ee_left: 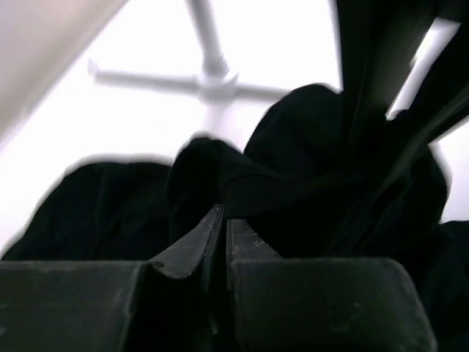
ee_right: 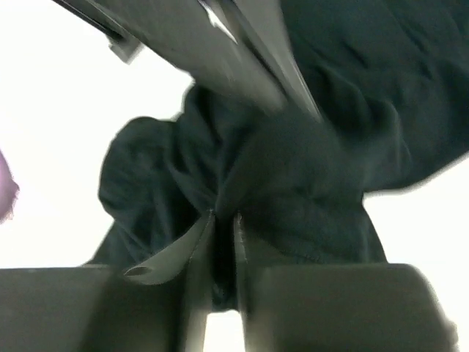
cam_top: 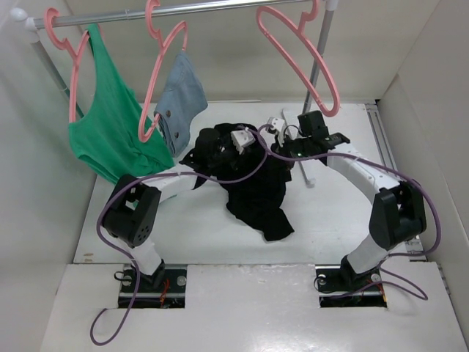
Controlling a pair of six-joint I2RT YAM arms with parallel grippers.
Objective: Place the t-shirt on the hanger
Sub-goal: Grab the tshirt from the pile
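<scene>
Above the worktop point(cam_top: 205, 235), overhead, both arms are meeting at the bunched t-shirt point(cam_top: 256, 194). The bare hanger point(cam_top: 308, 66) is hanging just beyond the right gripper point(cam_top: 277, 128); no container is showing.

Left wrist: the left gripper point(ee_left: 222, 213) jaws are clamping a black fold.

Right wrist: nearly-together jaws are pinching a pucker. Spreading the collar between both grips should be helping.

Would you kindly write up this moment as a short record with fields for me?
t-shirt: black, bunched and held up off the table, on no hanger yet
hanger: pink, empty, hooked on the rail at the right
left gripper: shut on a fold of the t-shirt
right gripper: pinching a gathered fold of the t-shirt
elsewhere on rail: green tank top and blue-grey garment, each hanging
</scene>
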